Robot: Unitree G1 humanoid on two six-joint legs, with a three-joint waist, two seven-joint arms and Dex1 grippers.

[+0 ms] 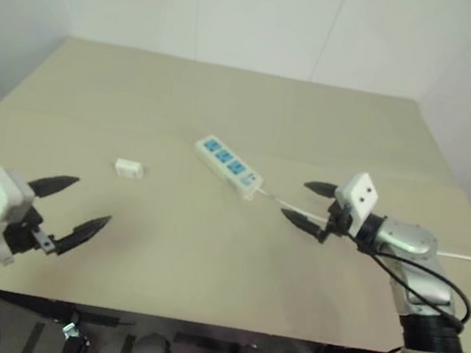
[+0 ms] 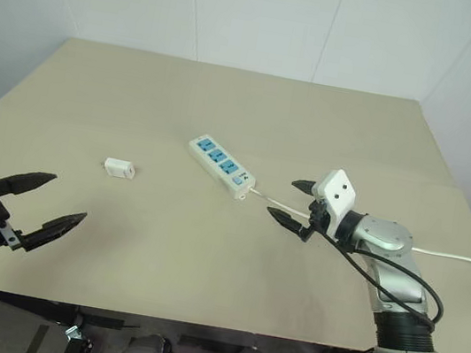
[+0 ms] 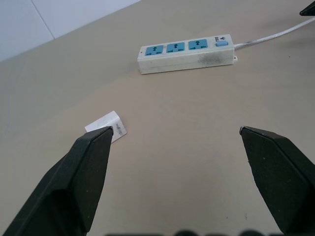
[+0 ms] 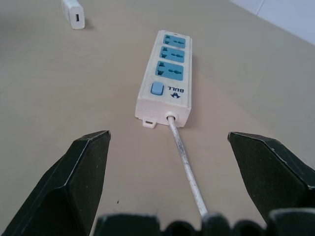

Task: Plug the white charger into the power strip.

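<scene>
Charger [image 1: 128,168] lies loose on the table [image 1: 205,252], left of the strip [image 1: 229,166], well apart. It looks small, light, hard and slick; I would pinch its flat sides. My left gripper [image 1: 78,210] and right gripper [image 1: 311,205] gape, empty.

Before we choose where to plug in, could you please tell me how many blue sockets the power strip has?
3, in a single row along the power strip: one next to the switch at the cord end, one in the middle, one at the far end. All sockets are unoccupied; none appear hidden.
</scene>
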